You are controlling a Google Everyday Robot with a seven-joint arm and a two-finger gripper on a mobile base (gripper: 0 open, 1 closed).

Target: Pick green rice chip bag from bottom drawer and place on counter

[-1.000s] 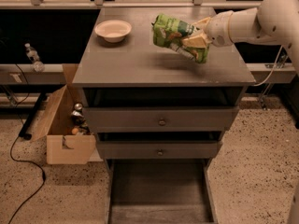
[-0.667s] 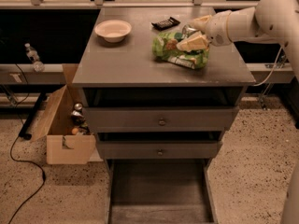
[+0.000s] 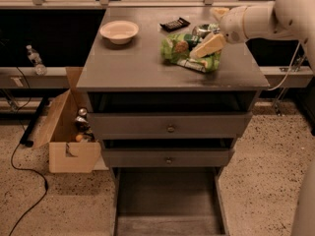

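Observation:
The green rice chip bag lies on the counter, right of the middle. My gripper is over the bag's right end, reaching in from the right. Its fingers are spread apart: the lower finger rests against the bag and the other one is up behind it. The bottom drawer is pulled out below the cabinet and nothing shows on its flat floor.
A white bowl stands at the counter's back left. A black flat object and a shiny green-and-silver can are behind the bag. An open cardboard box with items stands on the floor left of the cabinet, beside a cable.
The bag has come down from the air onto the counter. My gripper has opened and the bag now lies flat, a little nearer the front.

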